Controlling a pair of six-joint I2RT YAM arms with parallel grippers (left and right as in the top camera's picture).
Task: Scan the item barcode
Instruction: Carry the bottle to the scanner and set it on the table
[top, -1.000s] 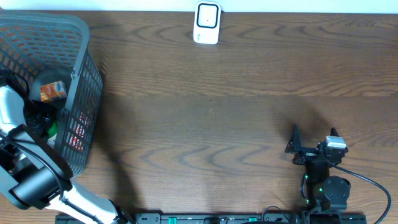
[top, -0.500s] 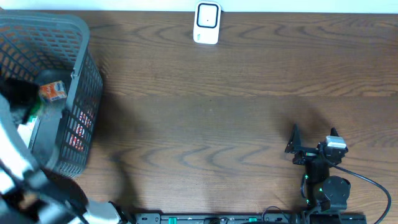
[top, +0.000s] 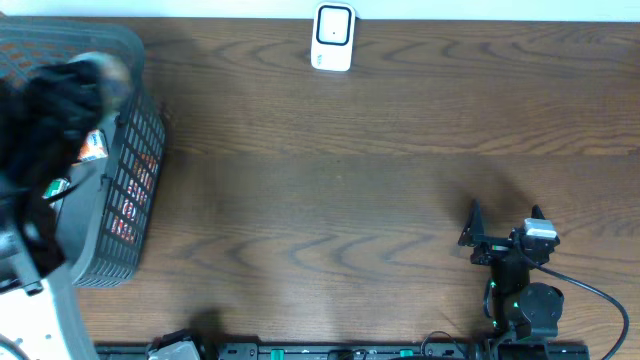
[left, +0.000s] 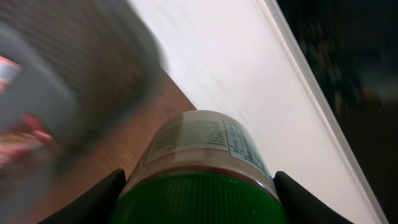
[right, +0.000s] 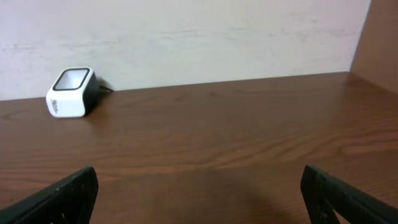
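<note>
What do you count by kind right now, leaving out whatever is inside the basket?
Scanner: 1
Basket: 1
Jar, green lid, between the left fingers: 1
Total: 3

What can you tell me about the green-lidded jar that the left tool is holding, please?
The jar shows in the left wrist view; overhead, it is a pale blur at the gripper's tip. Its bright green lid faces the camera, and its base points away. The pale body, plastic by the look of it, carries a label with panels of fine print too small to read. The left tool is closed on it, one dark finger on each side of the lid. Nothing else appears to touch it.
</note>
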